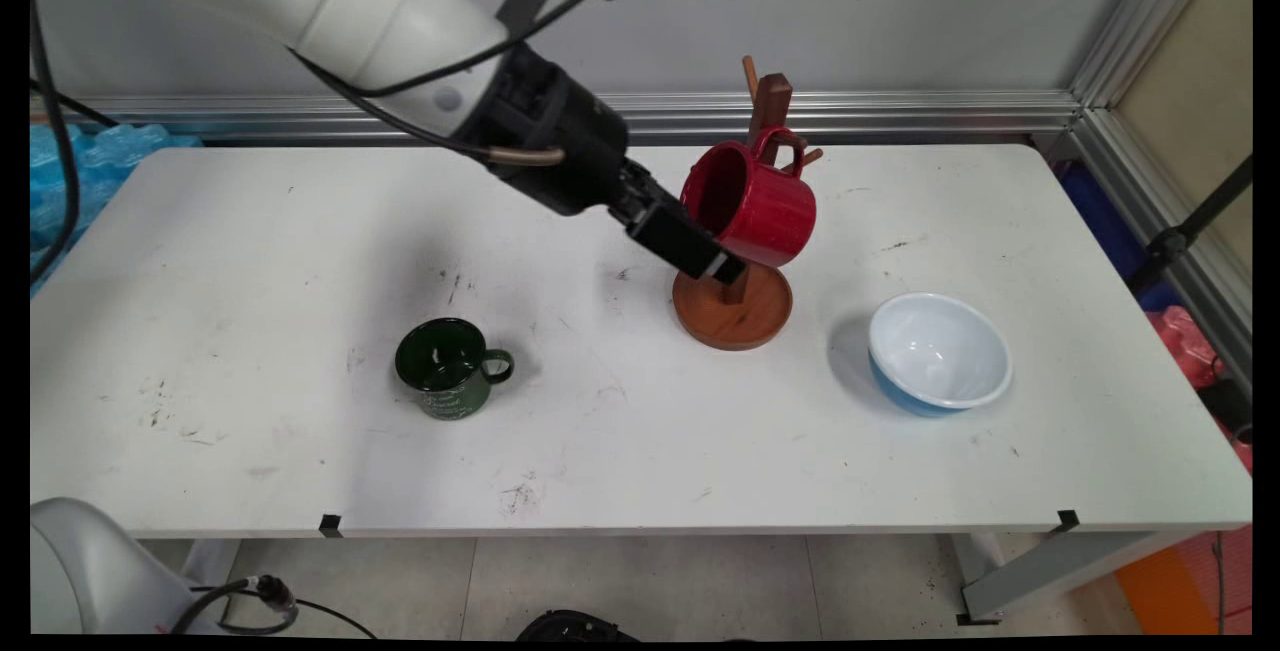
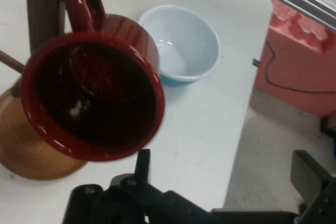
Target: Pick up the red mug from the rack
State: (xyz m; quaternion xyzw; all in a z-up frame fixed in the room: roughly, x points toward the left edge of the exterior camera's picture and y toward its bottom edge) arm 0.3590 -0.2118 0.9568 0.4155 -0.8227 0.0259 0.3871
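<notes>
The red mug (image 1: 752, 206) hangs by its handle on a peg of the wooden mug tree (image 1: 735, 306), tilted so its mouth faces the arm; in the hand view the handle is looped over the peg with the mug body below it. So the mug reads as hung on the rack.

The gripper (image 1: 690, 246) sits just at the mug's 8 o'clock, right beside the rim. In the hand view its 2 fingers stand spread wide apart and hold nothing, with the mug rim just above 1 of them. Whether a finger touches the rim cannot be told.

On the white table (image 1: 250, 231), a green mug (image 1: 450, 368) stands upright, well apart at 8 o'clock from the tree. A blue bowl (image 1: 938, 353) with a white inside sits near the tree's base at 4 o'clock.
</notes>
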